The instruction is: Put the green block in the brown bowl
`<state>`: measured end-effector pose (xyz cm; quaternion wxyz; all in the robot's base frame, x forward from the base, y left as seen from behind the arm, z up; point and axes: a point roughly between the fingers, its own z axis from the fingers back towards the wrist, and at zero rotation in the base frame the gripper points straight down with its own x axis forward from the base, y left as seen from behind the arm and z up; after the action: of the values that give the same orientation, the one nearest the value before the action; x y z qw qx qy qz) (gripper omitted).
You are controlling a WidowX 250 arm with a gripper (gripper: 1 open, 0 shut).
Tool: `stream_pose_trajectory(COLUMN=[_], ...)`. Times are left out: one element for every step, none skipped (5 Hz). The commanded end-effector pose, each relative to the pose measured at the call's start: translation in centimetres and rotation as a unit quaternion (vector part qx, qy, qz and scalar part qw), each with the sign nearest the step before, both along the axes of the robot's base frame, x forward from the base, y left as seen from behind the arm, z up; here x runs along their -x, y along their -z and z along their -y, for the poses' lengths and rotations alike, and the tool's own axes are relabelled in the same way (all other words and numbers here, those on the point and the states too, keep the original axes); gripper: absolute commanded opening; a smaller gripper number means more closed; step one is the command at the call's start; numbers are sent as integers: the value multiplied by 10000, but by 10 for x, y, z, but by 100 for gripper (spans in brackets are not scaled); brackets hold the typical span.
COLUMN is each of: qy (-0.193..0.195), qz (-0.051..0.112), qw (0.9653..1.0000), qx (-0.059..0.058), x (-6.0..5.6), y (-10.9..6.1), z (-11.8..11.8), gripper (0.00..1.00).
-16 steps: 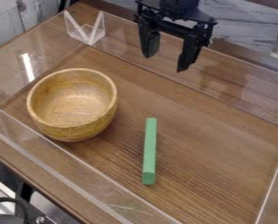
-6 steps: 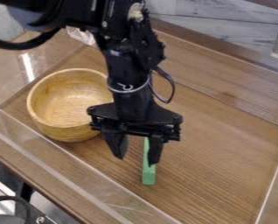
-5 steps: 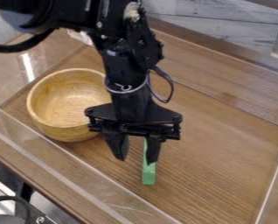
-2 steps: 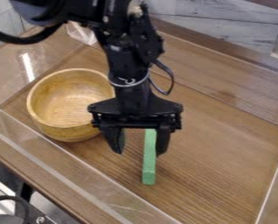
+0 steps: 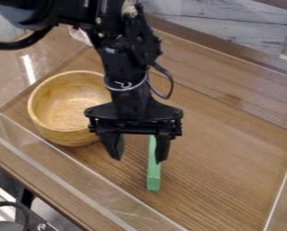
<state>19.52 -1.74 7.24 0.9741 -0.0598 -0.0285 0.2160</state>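
A wooden table (image 5: 230,135) with dark brown grain fills most of the view, and a low clear plastic wall (image 5: 61,194) runs along its near and left edges, fencing the work area. Behind the table, at the upper right, a pale marbled surface (image 5: 248,23) shows.

The black robot arm (image 5: 115,41) comes in from the upper left and reaches straight down over the middle of the table. It blocks part of the far side of the table and hides the right edge of the bowl's rim from the camera.

The brown bowl (image 5: 64,108) sits on the table at the left, upright, its inside bare and showing ringed grain. It lies just beside the arm, to its left.

The gripper (image 5: 137,152) points down, its two dark fingers (image 5: 114,146) spread wide apart, the right one partly in front of the bar, the left one well to its left, grasping nothing. Whether the fingertips touch the table cannot be told.

The green block (image 5: 151,170) lies flat on the table to the right of the bowl, running roughly towards the camera. Its far end is hidden behind the gripper body, and its near end pokes out below the fingers, lying free on the wood, apart from the bowl.
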Motion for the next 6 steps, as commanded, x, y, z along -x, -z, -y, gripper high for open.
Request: stream_pose_trajectory(qy=[67,-80,-172,113,-54,90], qz=[235,252,272,271,259,243], qw=[9997,9996,9995,9996,9996,9997], qx=[-23,-45,-50,-32,-31,-21], x=[-7,-14,-21,-24,-27,-25], y=[-12,-7,-5,-7,-10,-25], z=[4,5,6,15,21,18], gripper=[100,100,100,100,0,0])
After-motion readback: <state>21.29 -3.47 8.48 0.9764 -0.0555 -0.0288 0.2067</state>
